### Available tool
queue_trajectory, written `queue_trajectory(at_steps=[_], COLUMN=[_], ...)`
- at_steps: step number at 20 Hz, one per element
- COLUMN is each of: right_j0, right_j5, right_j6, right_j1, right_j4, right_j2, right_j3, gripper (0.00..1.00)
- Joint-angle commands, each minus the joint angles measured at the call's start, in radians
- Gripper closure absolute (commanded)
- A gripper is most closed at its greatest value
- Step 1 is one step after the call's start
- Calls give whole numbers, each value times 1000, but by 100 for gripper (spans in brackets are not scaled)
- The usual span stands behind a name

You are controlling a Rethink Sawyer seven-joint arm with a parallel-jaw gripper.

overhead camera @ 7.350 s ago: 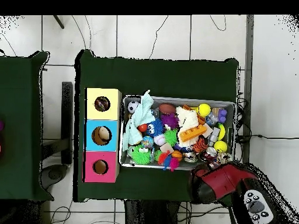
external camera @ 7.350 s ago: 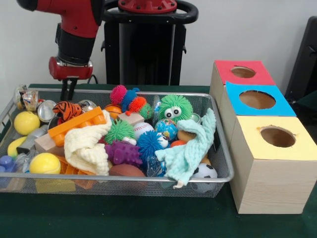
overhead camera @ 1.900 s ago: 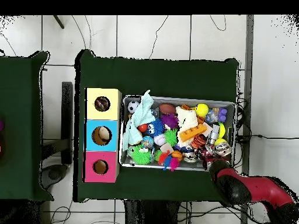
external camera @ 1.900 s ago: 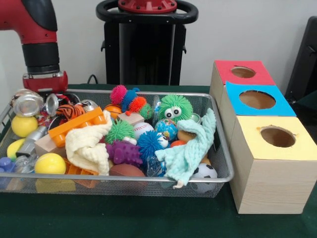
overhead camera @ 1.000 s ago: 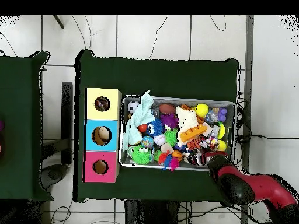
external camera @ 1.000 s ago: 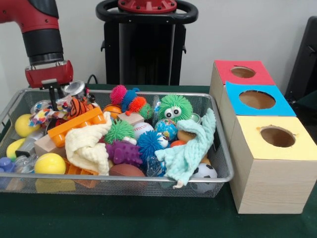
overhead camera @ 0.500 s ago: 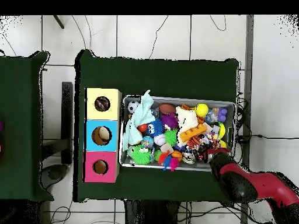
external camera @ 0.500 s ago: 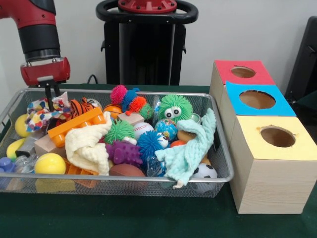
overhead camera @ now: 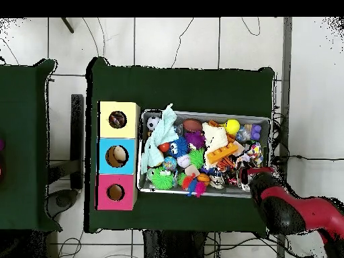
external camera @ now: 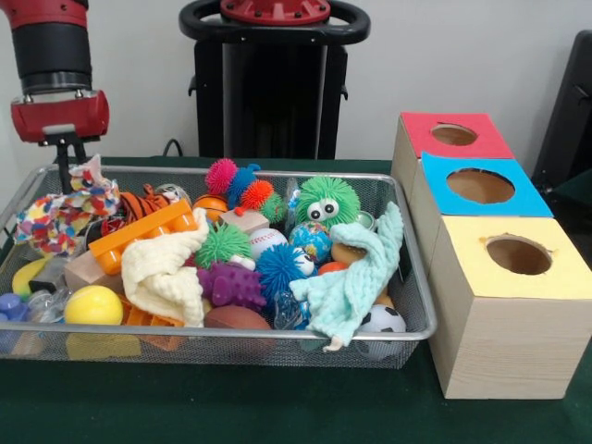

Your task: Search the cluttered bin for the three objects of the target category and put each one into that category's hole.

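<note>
My gripper (external camera: 67, 178) is at the far left corner of the wire mesh bin (external camera: 418, 277), shut on a white cloth printed with coloured hearts and spots (external camera: 57, 220). The cloth hangs from it, lifted above the toys by the bin's left rim. In the overhead view the cloth (overhead camera: 254, 153) shows at the bin's (overhead camera: 201, 113) right end, just ahead of the arm that covers the gripper. The yellow-faced box's hole (external camera: 518, 254) is at the near right, outside the bin; it also shows in the overhead view (overhead camera: 117, 119). No other printed cloth is in view.
The bin is full of toys: a mint-green cloth (external camera: 356, 277), a cream-yellow cloth (external camera: 166, 268), spiky balls, yellow balls, an orange brick (external camera: 143, 233). The blue-faced box (external camera: 481, 185) and the red-faced box (external camera: 453, 135) stand behind the yellow one.
My gripper has risen and moved left in the front view. It has pulled the printed cloth up out of the toys and towards the bin's left rim.
</note>
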Motion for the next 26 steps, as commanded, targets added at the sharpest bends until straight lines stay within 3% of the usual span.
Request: queue_trajectory(at_steps=[1,5,12,16,26], right_j0=[5,-22,-13,-5,95], right_j5=[32,38,15,41,-63], right_j6=[-104,-87,-17,2,116], right_j1=[-113,-175,-272,-334,-495], right_j4=[29,91,147,221,263], right_j2=[72,122,122,135,60], right_j3=[67,112,192,244,372], gripper=[100,100,100,100,100])
